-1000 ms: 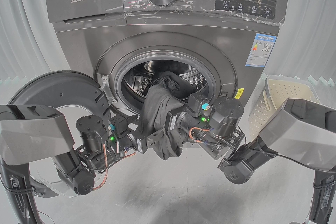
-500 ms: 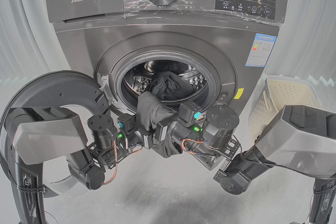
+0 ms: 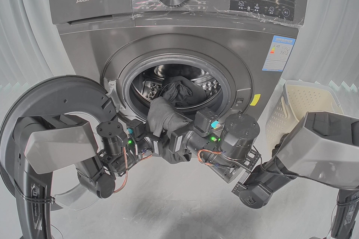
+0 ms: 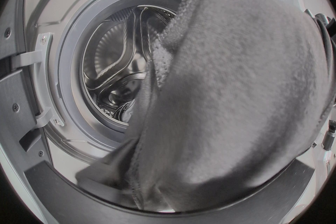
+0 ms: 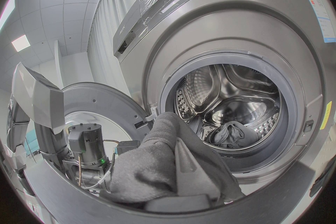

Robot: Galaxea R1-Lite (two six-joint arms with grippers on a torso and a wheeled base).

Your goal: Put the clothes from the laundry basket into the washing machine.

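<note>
Head view: washer stands ahead with its door swung open to the left. Basket sits on the floor right of the washer. Dark garment hangs in front of the opening, still outside the drum. Left gripper and right gripper sit close together under it, just below the lip. Second garment lies bunched inside the drum, behind the first.

Left wrist view: garment drapes right over the camera side, with the drum's steel wall past it. Cloth covers some of the left jaws, which are partly open; whether they are moving cannot be told.

Right wrist view: right jaws pinch the garment, one grey finger pressed into the folds. Second garment rests on the drum floor, apart from the held one.
</note>
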